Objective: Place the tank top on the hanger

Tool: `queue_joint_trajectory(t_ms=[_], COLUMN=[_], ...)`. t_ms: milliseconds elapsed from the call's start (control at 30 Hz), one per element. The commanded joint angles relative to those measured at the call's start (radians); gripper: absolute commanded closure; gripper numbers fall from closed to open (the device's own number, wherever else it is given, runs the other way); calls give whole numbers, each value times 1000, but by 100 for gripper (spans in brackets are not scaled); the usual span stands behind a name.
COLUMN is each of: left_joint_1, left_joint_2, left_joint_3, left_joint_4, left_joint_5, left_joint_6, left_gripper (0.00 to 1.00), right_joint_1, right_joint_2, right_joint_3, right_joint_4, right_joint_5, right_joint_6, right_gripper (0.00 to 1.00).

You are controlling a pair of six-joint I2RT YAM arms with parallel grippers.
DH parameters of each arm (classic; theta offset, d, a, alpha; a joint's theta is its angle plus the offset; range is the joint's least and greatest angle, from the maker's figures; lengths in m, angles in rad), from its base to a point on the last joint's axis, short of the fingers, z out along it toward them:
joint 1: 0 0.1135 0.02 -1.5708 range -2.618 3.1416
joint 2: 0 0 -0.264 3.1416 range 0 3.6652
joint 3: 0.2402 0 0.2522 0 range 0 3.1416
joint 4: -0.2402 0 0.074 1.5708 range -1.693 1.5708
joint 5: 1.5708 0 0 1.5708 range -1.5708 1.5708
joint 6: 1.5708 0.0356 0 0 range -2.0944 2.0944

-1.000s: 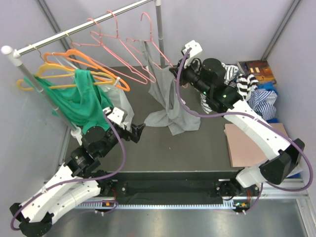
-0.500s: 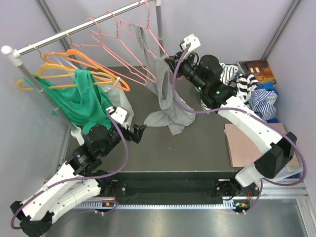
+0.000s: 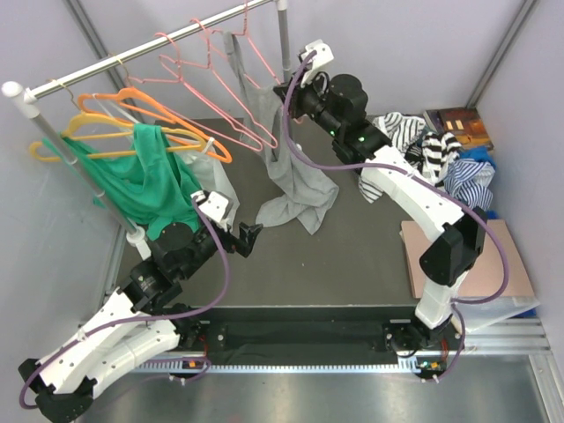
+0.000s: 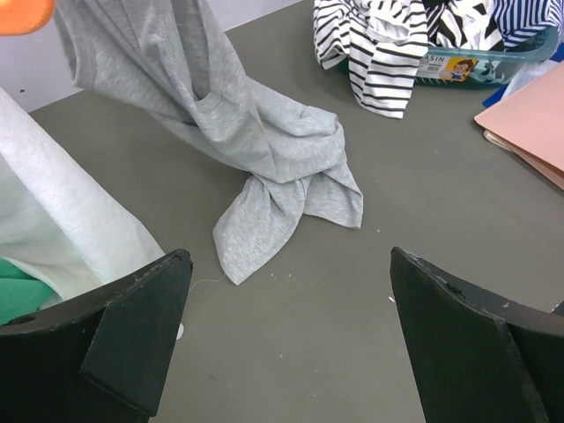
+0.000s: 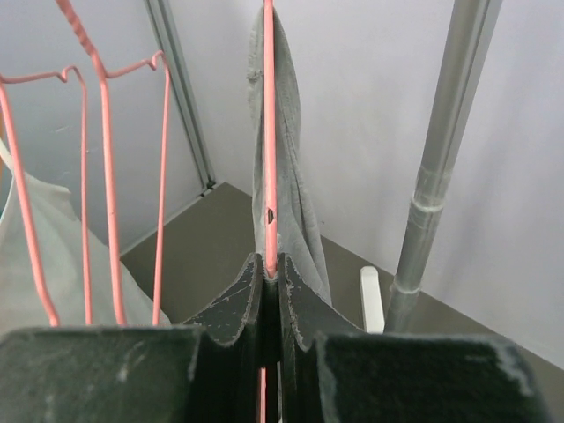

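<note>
A: Where is the top [image 3: 295, 181]?
B: Draped limp from the hanger [image 5: 270, 132], hem on the table [image 4: 352, 352]. My right claw [image 5: 270, 264] pinches that wire; left claw [image 4: 289, 264] gapes, empty. Soft, light knit; I'd take a strap.

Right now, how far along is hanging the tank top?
Done: one strap of the tank top seems draped over the hanger. In hand: right gripper shut on the hanger wire; left gripper open, idle. Left: the other strap; the hem lies on the table.
</note>
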Motion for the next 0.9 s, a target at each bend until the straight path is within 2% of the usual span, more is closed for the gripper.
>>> queue_joint_trajectory(t_ms=[0,500,867], left_joint_1=[-1,-1,-1], left_joint_2=[-1,-6,-6], left_joint_3=[-6,-4,-4], left_joint_4=[19,16,15], left_joint_5=[20,25,19], left_joint_6=[13,13,15], left_gripper=[1,1,1], right_joint_1=[-32,-98,-112], right_joint_2=[14,-44,-77], right_joint_3=[89,-61,-100], right_joint_4=[27,33,42], right_joint_5=[-17,-22,-17], right_joint_6=[63,97,94], right_gripper=[100,100,100])
